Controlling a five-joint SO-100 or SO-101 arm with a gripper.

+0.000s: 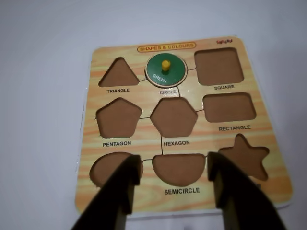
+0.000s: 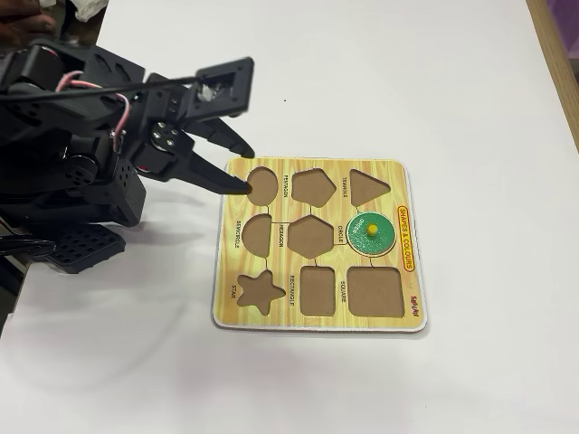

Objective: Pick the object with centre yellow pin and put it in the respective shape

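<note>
The object with centre yellow pin [image 1: 165, 69] is a green disc that lies flat inside the respective shape, the round cutout labelled CIRCLE, and hides its bottom. In the fixed view the disc [image 2: 369, 232] sits at the right middle of the yellow shape board [image 2: 389, 174]. My gripper [image 1: 173, 165] is open and empty, with its dark fingers hanging over the board [image 1: 144, 139] near the semicircle cutout [image 1: 178, 168]. The fixed view shows the gripper [image 2: 245, 169] at the board's upper left corner, far from the disc.
Empty brown cutouts cover the board: triangle [image 1: 118, 73], square [image 1: 218, 66], pentagon [image 1: 118, 118], hexagon [image 1: 173, 117], rectangle [image 1: 229, 107] and star [image 1: 244, 155]. The arm's black base [image 2: 63, 190] stands left of the board. White table [image 2: 452, 81] surrounds it, with a wooden edge [image 2: 559, 54] at right.
</note>
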